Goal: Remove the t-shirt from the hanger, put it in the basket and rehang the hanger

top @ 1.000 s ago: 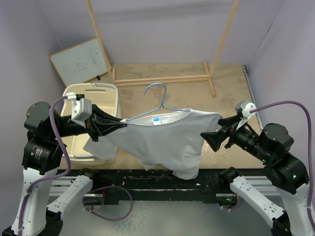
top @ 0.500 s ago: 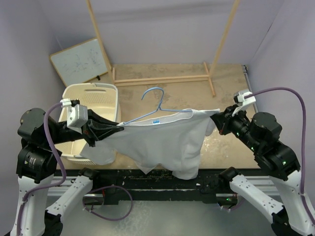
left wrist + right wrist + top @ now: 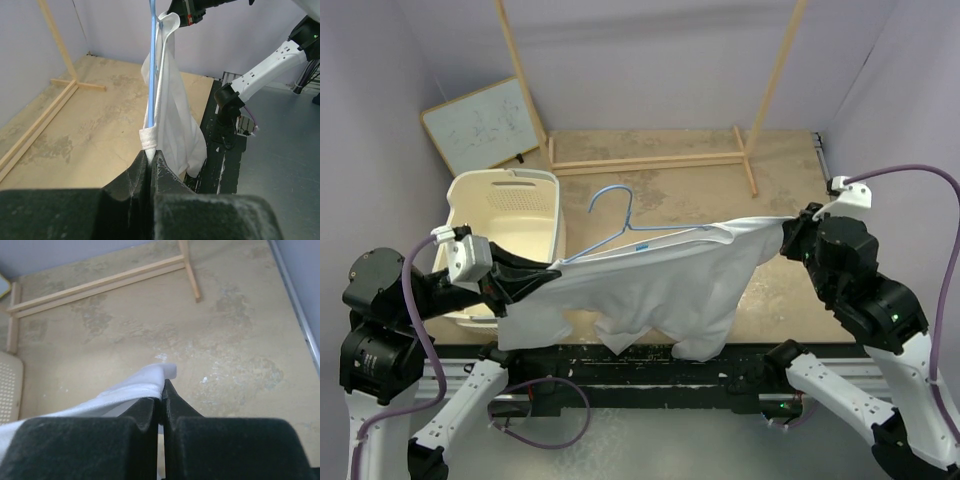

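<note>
Two arms spread wider; left fingers (image 3: 134, 176), right fingers (image 3: 144, 412) clamped on t-shirt (image 3: 660, 290); cloth taut, hanger (image 3: 611, 214) tilted, still inside.

The overhead camera looks down from behind the arms; the left wrist camera closely faces the shared t-shirt (image 3: 660, 285), the right one mostly the table.

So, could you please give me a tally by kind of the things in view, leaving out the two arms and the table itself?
white t-shirt: 1
light-blue wire hanger: 1
cream laundry basket: 1
whiteboard: 1
wooden rack: 1
Total: 5
</note>
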{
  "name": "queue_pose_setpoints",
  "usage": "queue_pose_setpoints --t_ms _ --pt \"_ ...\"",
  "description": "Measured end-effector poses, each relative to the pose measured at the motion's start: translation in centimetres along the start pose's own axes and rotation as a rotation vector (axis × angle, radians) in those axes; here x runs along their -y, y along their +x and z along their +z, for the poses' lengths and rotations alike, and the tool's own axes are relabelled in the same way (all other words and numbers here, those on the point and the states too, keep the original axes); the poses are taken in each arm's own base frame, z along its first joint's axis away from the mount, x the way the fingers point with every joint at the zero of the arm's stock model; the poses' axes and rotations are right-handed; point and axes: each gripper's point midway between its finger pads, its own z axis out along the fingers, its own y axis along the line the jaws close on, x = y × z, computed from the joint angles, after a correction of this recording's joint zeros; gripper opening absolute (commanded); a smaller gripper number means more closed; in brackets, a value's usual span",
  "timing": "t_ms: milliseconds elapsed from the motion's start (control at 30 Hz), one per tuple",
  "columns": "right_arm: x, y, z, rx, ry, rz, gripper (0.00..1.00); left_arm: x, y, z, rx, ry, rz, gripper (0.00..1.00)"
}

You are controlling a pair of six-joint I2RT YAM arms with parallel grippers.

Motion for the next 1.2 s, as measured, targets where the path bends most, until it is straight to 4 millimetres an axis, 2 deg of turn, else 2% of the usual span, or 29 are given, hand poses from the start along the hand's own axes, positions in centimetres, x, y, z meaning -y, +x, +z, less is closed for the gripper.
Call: queue_pose_setpoints --t_ms 133,300,533,767,867,1000,1067,1200 --pt "0.7 0.9 1.1 -0.034 0.082 -0.001 0.0 0.1 0.1 -0.3 -0.009 -0.016 -0.012 0.0" --pt "0.1 2.9 2.9 -0.095 0.107 -0.026 0.0 1.0 -1.0 -1.1 0.022 -0.029 0.016 0.0" --pt "-2.3 5.8 4.8 -0.187 0.022 -0.046 0.0 1.6 -2.3 -1.6 0.054 -0.043 0.009 0.0" --pt "-4.3 6.8 5.5 -0.234 -0.071 -0.075 0.0 1.1 -2.6 -1.6 0.058 -0.069 -0.017 0.0" --pt "-6.3 6.7 4.8 -0.234 -0.22 -0.101 0.29 1.1 -3.0 -1.5 0.065 -0.068 -0.013 0.0" --pt "-9.0 5.8 1.7 -0.193 -0.477 -0.137 0.53 1.4 -3.9 -1.6 0.09 -0.059 0.002 0.0" --pt "-9.6 5.2 0.1 -0.163 -0.563 -0.151 0.6 1.7 -4.5 -1.7 0.109 -0.05 0.022 0.0" --pt "-10.3 3.6 -2.7 -0.094 -0.681 -0.178 0.63 2.1 -5.3 -1.8 0.131 -0.034 0.047 0.0"
